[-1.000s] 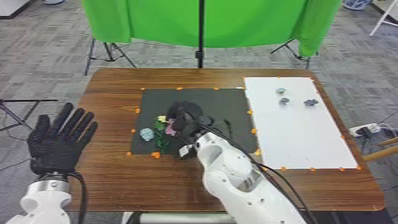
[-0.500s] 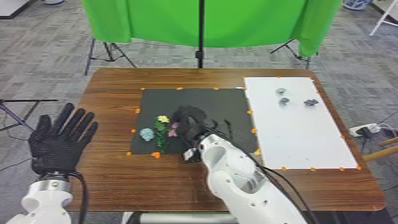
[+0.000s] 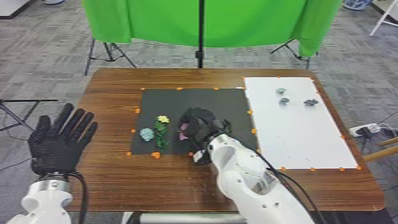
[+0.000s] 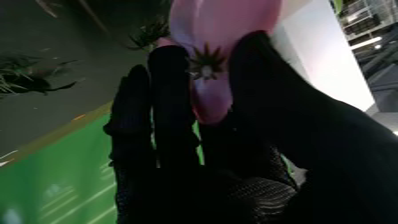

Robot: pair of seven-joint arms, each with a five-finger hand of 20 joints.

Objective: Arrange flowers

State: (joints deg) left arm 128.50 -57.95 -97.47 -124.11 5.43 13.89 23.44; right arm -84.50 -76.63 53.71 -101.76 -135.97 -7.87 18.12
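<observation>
My right hand is over the dark mat, shut on a pink flower whose petals show at the hand's left side. In the right wrist view, the hand has the pink flower between its thumb and fingers, with a small green star-shaped part on it. Left of the hand on the mat lie a yellow flower with a green stem and leaves, and a light-blue flower. Off the mat, my left hand is raised above the table's left edge, its fingers straight and spread.
A white board lies on the table's right part, with several small grey-blue pieces near its far end. Orange markers line the mat and board. Behind the table hangs a green cloth on stands.
The right hand has moved to the right across the mat, and the pink flower went with it, away from the yellow one. My left hand has stayed still.
</observation>
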